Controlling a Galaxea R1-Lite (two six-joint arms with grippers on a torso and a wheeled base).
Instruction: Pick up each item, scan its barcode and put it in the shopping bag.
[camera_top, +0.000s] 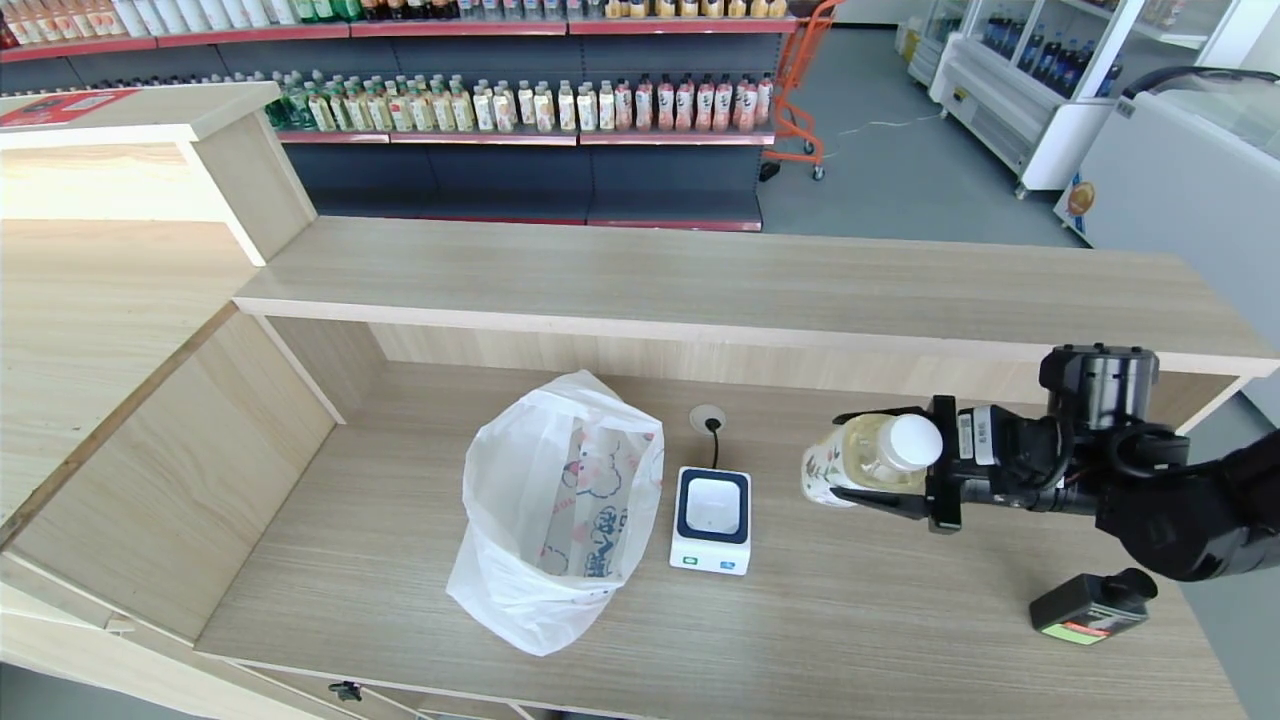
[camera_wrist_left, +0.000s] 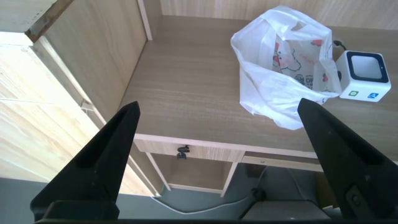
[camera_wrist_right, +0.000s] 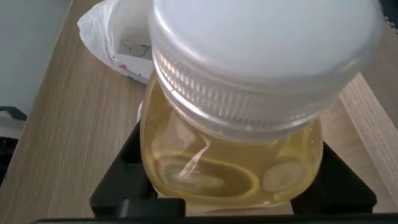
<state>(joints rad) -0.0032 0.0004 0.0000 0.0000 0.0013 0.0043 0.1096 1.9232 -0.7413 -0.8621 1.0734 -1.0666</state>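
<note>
Head view: one bag, one scanner, one held bottle.

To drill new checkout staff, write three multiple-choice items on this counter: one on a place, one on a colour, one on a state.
1. Where does the white-and-blue square barcode scanner stand?
A. Inside the white plastic shopping bag
B. On the wooden counter beside that bag
C. On the upper ledge

2. What colour is the cap of the clear plastic bottle of yellow drink?
A. Red
B. White
C. Black

3. What state is the right tool in?
A. Open and empty
B. Shut on the bag
C. Shut on the bottle

Key: 1 B, the scanner stands on the counter just clear of the bag, on its right-arm side. 2 B, both the head and right wrist views show a white cap. 3 C, it clamps the bottle's sides.
</note>
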